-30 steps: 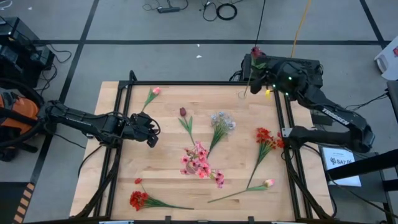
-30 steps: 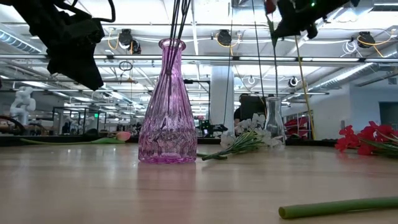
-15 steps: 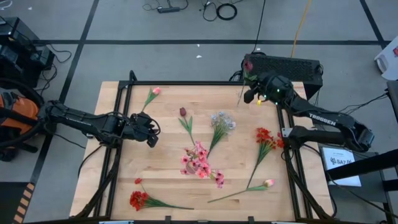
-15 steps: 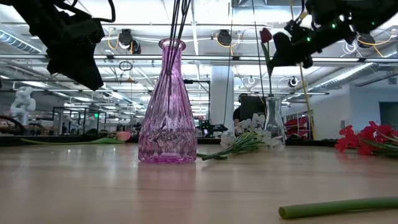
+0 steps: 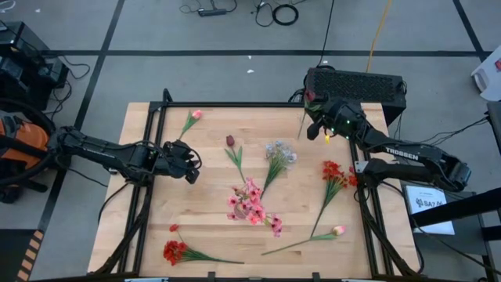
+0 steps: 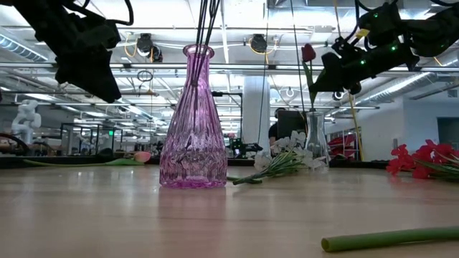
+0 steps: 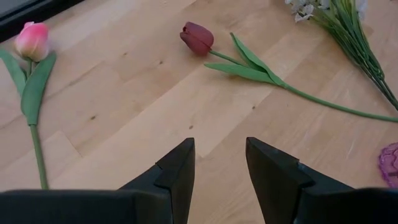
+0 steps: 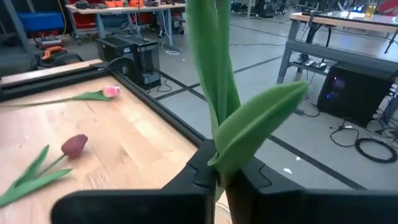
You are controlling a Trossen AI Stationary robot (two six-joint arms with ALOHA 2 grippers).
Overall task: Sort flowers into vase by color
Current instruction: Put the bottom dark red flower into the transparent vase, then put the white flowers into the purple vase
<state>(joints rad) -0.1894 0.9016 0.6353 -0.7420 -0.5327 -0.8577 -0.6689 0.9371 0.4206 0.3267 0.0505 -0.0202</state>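
The right gripper (image 5: 315,120), at the tabletop's (image 5: 211,211) one-o'clock corner, clenches a red tulip (image 6: 308,53) upright by its stalk, head up, apparently to drop it into the clear vase (image 6: 314,138). The left gripper (image 5: 190,166) waits at nine o'clock, jaws released and empty.

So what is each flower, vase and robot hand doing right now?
Left gripper: open, empty, above the table.
Right gripper: shut on the red tulip, over the clear vase.
Pink vase: upright, holding stems.
Dark red tulip: lying flat.
Pink tulip: lying flat.
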